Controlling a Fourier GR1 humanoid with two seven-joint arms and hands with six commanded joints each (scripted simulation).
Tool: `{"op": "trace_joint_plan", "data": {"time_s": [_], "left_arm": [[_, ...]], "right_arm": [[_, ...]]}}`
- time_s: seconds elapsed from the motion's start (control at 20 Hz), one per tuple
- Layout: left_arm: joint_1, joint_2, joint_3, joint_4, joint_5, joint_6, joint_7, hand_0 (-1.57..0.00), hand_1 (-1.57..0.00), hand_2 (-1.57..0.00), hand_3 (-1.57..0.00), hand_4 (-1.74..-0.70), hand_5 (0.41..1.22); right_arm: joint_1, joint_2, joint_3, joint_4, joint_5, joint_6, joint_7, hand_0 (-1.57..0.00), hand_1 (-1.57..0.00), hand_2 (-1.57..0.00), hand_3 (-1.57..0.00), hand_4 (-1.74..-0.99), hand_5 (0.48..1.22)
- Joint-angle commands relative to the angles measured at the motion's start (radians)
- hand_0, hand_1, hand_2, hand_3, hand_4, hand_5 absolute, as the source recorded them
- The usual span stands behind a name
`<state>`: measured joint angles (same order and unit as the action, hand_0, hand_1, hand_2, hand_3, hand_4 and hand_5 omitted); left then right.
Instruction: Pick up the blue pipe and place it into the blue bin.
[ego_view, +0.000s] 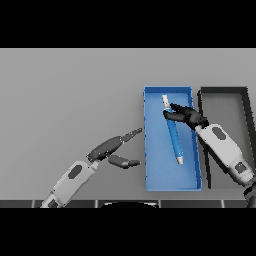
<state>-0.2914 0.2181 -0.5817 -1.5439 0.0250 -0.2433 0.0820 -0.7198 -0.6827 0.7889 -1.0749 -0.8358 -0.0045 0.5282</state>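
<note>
The blue pipe (173, 135), with pale ends, lies lengthwise within the blue bin (155, 150), running from the far middle toward the near right. My right hand (184, 115) is over the bin's far part, its fingers curled round the pipe's upper end. Whether the pipe rests on the bin floor or hangs just above it I cannot tell. My left hand (111, 148) hovers over the table left of the bin, fingers straight and thumb spread, holding nothing.
A dark grey bin (202, 100) stands directly right of the blue one, with my right forearm crossing its near part. Bare grey table stretches to the left and far side.
</note>
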Motion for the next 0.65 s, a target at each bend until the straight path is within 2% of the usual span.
{"op": "trace_joint_plan", "data": {"time_s": [0.0, 0.1, 0.2, 0.35, 0.45, 0.6], "left_arm": [[-0.002, -0.001, 0.001, 0.003, 0.002, -0.001, 0.000, 0.00, 0.00, 0.00, 0.00, -0.91, 0.457], [0.002, 0.001, 0.002, -0.002, 0.001, 0.000, -0.014, 0.00, 0.00, 0.00, 0.00, -0.91, 0.459], [0.010, 0.011, 0.003, 0.006, -0.003, -0.004, -0.027, 0.00, 0.00, 0.00, 0.00, -0.92, 0.462], [-0.004, 0.002, 0.004, 0.009, 0.001, -0.004, -0.010, 0.00, 0.00, 0.00, 0.00, -0.92, 0.466], [-0.005, -0.006, 0.006, 0.024, 0.001, -0.001, -0.009, 0.00, 0.00, 0.00, 0.00, -0.92, 0.467], [0.003, -0.010, -0.001, 0.031, -0.007, 0.001, -0.026, 0.00, 0.00, 0.00, 0.00, -0.92, 0.468]], "right_arm": [[-0.001, -0.004, 0.005, -0.008, 0.006, -0.003, 0.005, -0.06, -0.05, -0.05, -0.04, -1.124, 0.738], [-0.002, -0.001, 0.011, -0.019, 0.019, -0.032, 0.012, -0.04, -0.03, -0.03, -0.02, -1.122, 0.705], [0.008, 0.003, 0.002, -0.014, 0.005, -0.020, -0.013, -0.02, -0.02, -0.02, -0.02, -1.119, 0.695], [-0.008, -0.002, -0.001, -0.004, 0.008, -0.015, -0.002, -0.01, -0.01, -0.01, -0.01, -1.132, 0.675], [0.006, -0.003, 0.002, 0.005, 0.011, 0.001, -0.023, -0.01, -0.01, -0.01, -0.01, -1.129, 0.673], [0.000, 0.002, -0.004, 0.007, -0.003, 0.017, -0.024, -0.01, -0.01, -0.01, -0.01, -1.129, 0.677]]}}
